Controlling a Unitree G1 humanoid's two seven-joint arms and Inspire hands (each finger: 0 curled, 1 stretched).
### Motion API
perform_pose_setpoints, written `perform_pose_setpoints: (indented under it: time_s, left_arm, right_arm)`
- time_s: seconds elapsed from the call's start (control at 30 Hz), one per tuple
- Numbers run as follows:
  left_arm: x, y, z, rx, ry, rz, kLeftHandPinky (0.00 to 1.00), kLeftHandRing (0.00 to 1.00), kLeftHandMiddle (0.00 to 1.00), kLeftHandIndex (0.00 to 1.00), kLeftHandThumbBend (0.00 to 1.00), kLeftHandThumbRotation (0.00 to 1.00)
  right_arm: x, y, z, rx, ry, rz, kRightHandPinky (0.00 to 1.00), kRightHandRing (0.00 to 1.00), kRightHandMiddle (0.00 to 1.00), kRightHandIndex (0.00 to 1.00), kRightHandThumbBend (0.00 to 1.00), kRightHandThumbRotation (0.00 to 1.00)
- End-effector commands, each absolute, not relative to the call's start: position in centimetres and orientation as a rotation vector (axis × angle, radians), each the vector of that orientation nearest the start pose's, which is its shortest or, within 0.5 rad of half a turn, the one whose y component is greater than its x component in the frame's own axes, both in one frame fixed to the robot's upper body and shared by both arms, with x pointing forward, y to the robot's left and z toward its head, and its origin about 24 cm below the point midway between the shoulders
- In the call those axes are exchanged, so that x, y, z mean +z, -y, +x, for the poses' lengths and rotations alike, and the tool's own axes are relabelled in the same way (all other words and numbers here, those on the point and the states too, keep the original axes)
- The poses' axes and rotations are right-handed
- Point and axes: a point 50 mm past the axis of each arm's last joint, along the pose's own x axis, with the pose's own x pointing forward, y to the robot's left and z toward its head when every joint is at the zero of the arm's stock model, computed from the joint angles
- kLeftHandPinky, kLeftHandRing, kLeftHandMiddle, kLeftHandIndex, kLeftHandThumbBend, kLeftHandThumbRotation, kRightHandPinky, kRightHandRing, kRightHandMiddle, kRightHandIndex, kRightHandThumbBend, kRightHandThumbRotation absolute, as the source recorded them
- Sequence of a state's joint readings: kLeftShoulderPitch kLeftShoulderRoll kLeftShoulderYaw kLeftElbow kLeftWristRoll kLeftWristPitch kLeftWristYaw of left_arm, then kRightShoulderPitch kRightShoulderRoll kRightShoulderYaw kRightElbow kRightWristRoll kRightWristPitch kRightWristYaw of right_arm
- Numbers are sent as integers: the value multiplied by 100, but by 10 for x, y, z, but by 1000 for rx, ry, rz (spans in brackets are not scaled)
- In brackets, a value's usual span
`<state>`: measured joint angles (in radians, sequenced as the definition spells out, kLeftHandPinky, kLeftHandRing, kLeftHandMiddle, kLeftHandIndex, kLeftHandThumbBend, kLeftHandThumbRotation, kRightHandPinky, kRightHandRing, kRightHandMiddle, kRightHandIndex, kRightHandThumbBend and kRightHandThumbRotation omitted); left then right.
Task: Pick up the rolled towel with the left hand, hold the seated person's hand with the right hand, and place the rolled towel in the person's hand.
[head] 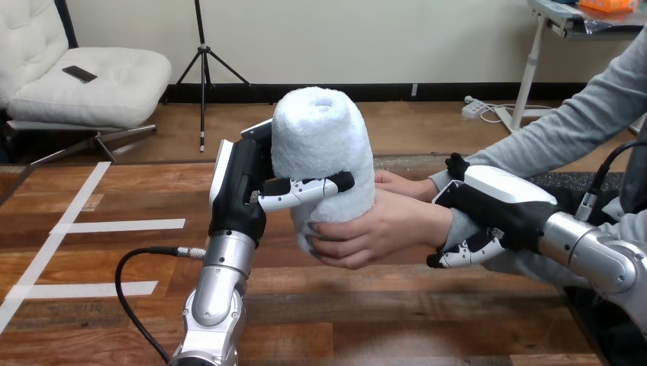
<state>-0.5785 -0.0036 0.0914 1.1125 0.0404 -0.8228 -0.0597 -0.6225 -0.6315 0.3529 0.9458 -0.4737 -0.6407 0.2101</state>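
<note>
Gripping a fluffy white rolled terry towel [320,145] upright, the left hand [240,191] curls its jointed fingers round it, midway between the wooden table's [91,305] left and right edges.
The person's hand [381,227] clasps the roll's lower end; the right hand [500,200] clamps fingers and thumb around the grey-sleeved wrist [456,227].

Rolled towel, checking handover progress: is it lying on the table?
No, the rolled towel stands upright, held up by the left hand and the person's hand.
</note>
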Motion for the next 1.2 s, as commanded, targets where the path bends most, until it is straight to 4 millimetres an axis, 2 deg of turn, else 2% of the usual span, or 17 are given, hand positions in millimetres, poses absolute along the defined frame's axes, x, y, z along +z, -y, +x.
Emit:
perform_pose_setpoints:
  time_s: [0.0, 0.93, 1.03, 1.07, 1.13, 1.17]
  left_arm:
    - [62, -97, 334, -230, 401, 5, 34, 37, 40, 39, 66, 0]
    - [60, -100, 335, -279, 369, -28, 33, 37, 40, 39, 69, 0]
    - [57, -100, 337, -333, 329, -49, 35, 40, 44, 43, 74, 0]
    - [56, -100, 337, -353, 314, -54, 39, 46, 51, 50, 83, 7]
    - [55, -100, 338, -394, 286, -63, 42, 51, 55, 55, 89, 13]
    - [54, -100, 339, -410, 276, -66, 45, 55, 61, 60, 91, 19]
  right_arm:
    - [88, 219, 345, 563, 157, -1163, 21, 25, 30, 32, 55, 15]
    - [86, 220, 344, 563, 152, -1150, 20, 24, 29, 30, 55, 16]
    - [85, 220, 344, 563, 150, -1151, 20, 24, 30, 30, 55, 17]
    - [85, 220, 344, 563, 149, -1151, 20, 24, 30, 30, 55, 17]
    - [85, 220, 344, 563, 145, -1150, 20, 24, 30, 30, 55, 17]
    - [85, 221, 344, 563, 144, -1150, 20, 24, 30, 30, 55, 17]
